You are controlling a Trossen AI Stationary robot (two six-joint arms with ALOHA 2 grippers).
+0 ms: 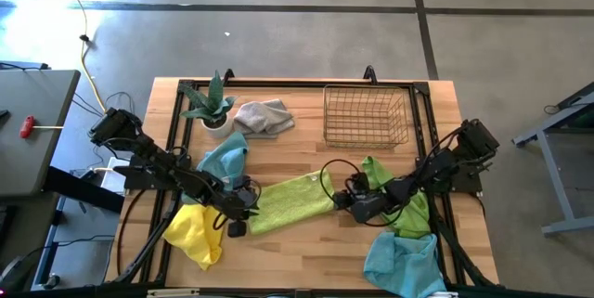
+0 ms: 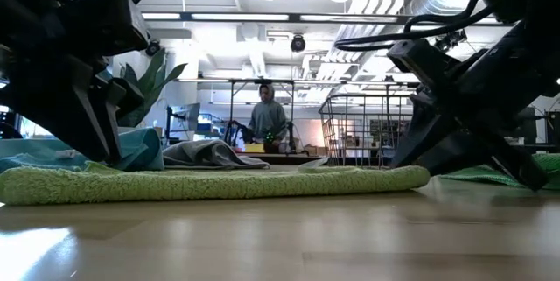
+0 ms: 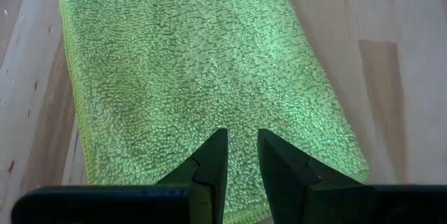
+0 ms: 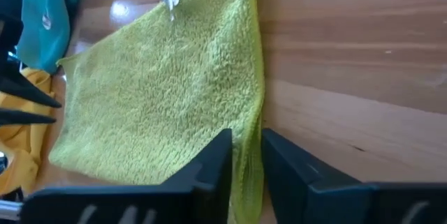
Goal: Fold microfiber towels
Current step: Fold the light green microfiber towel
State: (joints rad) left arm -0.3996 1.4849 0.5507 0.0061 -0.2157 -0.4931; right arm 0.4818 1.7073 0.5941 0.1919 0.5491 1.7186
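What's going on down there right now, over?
Left end effector part open over one end of the green towel. Right end effector closing on the opposite edge. Nothing in the way.

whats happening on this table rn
Two robot arms are working one lime green towel lying flat mid-table. The left claw is part open over it near one end, and the right claw is part open around the edge at the opposite end. Other towels lie unfolded around them: yellow, blue, grey.

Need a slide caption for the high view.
Both grippers, left and right, sit part open at opposite ends of a flat lime green microfiber towel.
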